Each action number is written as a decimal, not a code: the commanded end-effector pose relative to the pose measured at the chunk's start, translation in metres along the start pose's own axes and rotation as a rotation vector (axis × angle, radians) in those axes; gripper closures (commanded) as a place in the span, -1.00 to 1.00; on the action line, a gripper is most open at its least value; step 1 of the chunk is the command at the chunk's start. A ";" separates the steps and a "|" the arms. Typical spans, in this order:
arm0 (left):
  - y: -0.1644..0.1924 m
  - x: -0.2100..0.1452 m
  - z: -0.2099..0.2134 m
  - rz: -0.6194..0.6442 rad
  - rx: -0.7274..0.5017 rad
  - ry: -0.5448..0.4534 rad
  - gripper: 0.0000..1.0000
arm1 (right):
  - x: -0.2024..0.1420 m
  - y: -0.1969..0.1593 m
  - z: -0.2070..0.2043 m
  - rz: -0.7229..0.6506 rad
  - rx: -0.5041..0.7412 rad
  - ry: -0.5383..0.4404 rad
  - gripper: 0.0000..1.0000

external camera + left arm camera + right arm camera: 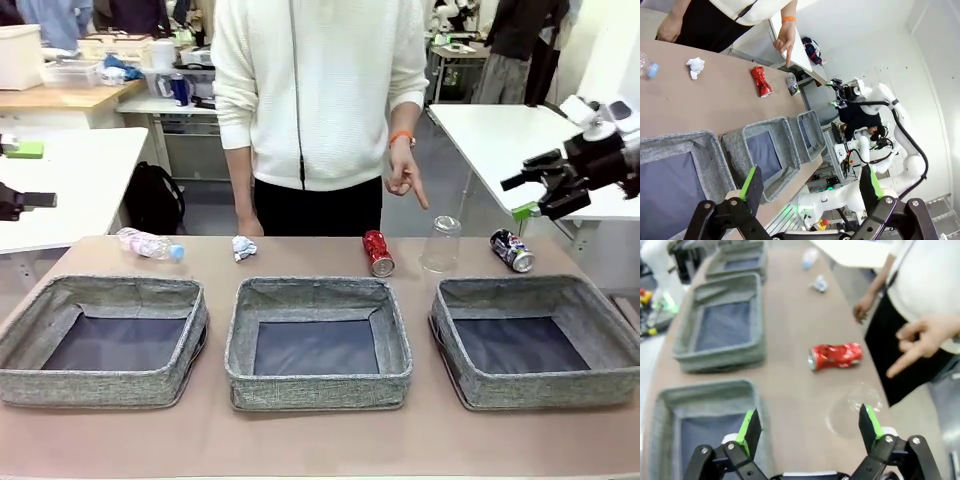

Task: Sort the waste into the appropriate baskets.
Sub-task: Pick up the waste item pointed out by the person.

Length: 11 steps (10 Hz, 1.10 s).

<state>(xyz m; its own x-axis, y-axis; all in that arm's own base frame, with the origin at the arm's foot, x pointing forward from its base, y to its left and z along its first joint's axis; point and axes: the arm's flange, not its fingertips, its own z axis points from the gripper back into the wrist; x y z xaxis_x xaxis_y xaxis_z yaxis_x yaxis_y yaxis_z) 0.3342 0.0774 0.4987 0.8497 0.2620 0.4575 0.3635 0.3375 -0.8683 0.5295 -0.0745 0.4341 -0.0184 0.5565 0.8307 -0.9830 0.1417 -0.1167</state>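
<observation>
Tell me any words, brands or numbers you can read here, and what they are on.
No text is readable.
On the crushed red metal can: white marks, too blurred.
On the dark blue metal can: print too small.
On the clear plastic bottle with blue cap: nothing legible.

In the left wrist view the clear plastic bottle with a blue cap (647, 66), well beyond the crushed red can (761, 81), is running off the frame edge — just its cap end is showing. Just past the red can, the clear plastic cup (791, 78) and the dark blue can (794, 90) are overlapping, too small to separate. The grey woven fabric basket (670, 145) on the bottle's side of the red can is being cropped at two edges. In the right wrist view the cup is blurring into the tabletop (790, 340) beside the red can, and the second grey woven basket (705, 390), on that side of the can, is being cut off at the bottom edge — the right gripper (809, 415) is covering part of it.
</observation>
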 end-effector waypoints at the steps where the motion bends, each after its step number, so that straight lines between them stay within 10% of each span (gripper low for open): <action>1: -0.001 0.001 -0.001 -0.021 -0.020 -0.012 -1.00 | -0.012 -0.020 -0.001 -0.171 0.017 -0.089 -1.00; 3: -0.001 0.001 -0.001 -0.021 -0.020 -0.012 -1.00 | -0.019 -0.015 -0.005 -0.041 -0.001 -0.024 -1.00; 4: -0.001 0.001 -0.001 -0.021 -0.020 -0.012 -1.00 | -0.001 0.013 -0.001 -0.060 -0.075 0.202 -1.00; 11: -0.001 0.001 -0.001 -0.021 -0.020 -0.012 -1.00 | -0.063 -0.071 -0.059 -0.124 -0.059 0.108 -1.00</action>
<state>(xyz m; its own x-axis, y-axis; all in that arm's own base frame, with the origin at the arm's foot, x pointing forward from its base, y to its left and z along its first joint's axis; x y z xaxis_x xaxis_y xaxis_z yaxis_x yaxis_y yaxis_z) 0.3342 0.0775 0.4989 0.8495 0.2618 0.4580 0.3638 0.3378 -0.8680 0.5986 -0.0726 0.3584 0.1414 0.6186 0.7728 -0.9629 0.2672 -0.0377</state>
